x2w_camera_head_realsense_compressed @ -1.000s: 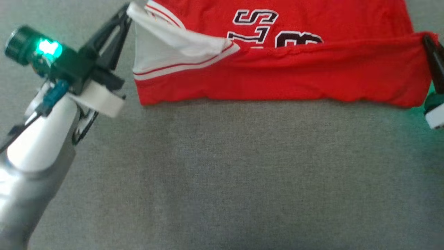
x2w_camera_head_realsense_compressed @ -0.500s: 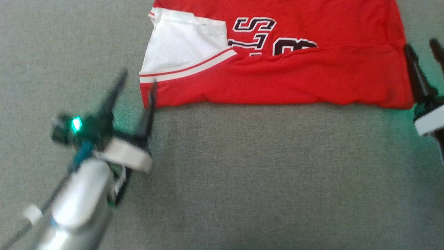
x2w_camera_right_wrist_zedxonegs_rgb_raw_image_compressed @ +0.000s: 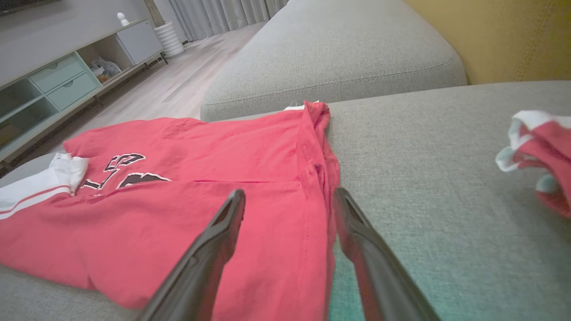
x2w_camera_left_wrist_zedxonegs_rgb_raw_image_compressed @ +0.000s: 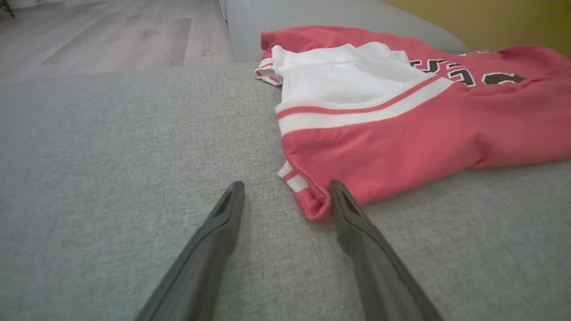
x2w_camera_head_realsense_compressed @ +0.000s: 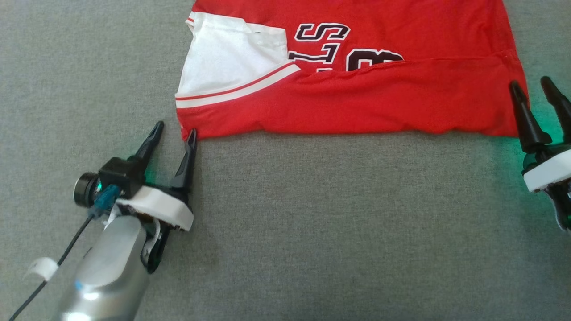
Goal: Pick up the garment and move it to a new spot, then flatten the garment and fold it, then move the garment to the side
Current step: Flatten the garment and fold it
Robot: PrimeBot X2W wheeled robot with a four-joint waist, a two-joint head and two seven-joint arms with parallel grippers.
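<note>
A red jersey [x2w_camera_head_realsense_compressed: 357,98] with a white sleeve panel and dark lettering lies folded lengthwise on the grey couch cushion [x2w_camera_head_realsense_compressed: 312,223]. My left gripper [x2w_camera_head_realsense_compressed: 175,130] stands open at its near left corner, the right finger touching the hem [x2w_camera_left_wrist_zedxonegs_rgb_raw_image_compressed: 312,207]. At the jersey's right end my right gripper [x2w_camera_head_realsense_compressed: 531,87] is open too, its left finger [x2w_camera_right_wrist_zedxonegs_rgb_raw_image_compressed: 223,232] over the red cloth [x2w_camera_right_wrist_zedxonegs_rgb_raw_image_compressed: 178,214] and the other finger at the edge. Neither holds anything.
A second piece of red and white cloth [x2w_camera_right_wrist_zedxonegs_rgb_raw_image_compressed: 542,151] lies on the cushion to the right of the jersey. A mustard backrest [x2w_camera_right_wrist_zedxonegs_rgb_raw_image_compressed: 490,35], another grey cushion [x2w_camera_right_wrist_zedxonegs_rgb_raw_image_compressed: 334,58], wooden floor [x2w_camera_left_wrist_zedxonegs_rgb_raw_image_compressed: 111,35] and a pale cabinet [x2w_camera_right_wrist_zedxonegs_rgb_raw_image_compressed: 67,76] lie beyond.
My left gripper let go of the white sleeve, which dropped flat, and drew back to the jersey's near left corner. My right gripper released the right edge and opened.
</note>
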